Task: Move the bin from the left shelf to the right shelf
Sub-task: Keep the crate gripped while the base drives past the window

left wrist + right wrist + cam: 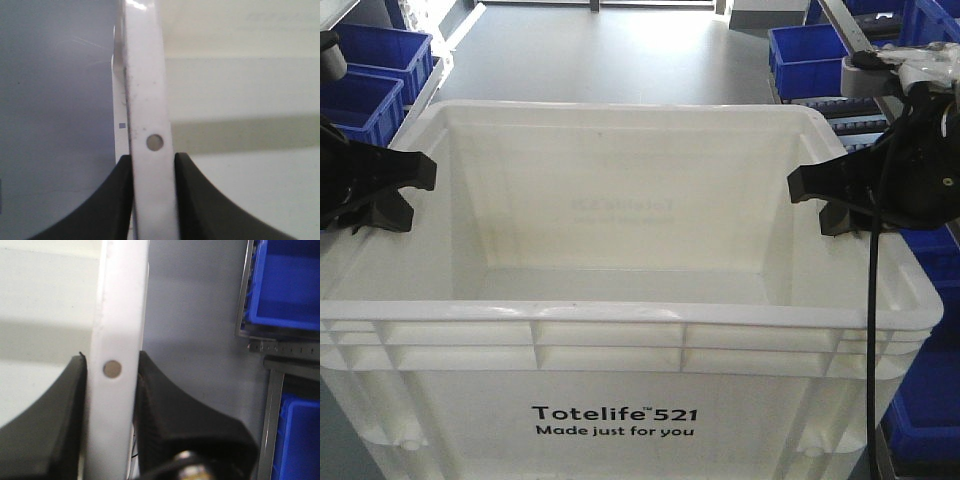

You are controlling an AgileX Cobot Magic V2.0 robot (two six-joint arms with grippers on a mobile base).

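White Totelife 521 bin (610,345) fills the foreground, printed side nearest, held between both tools. Left tool (152,161) clamped on its left rim, one finger inside, one outside. Right tool (112,362) clamped likewise on the right rim. Blue bins (808,58) sit on shelving (272,357) just outboard of the right tool.

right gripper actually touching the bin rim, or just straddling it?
Touching. The right wrist view shows both fingers of the right gripper pressed against the bin rim, one on each side, with no gap.
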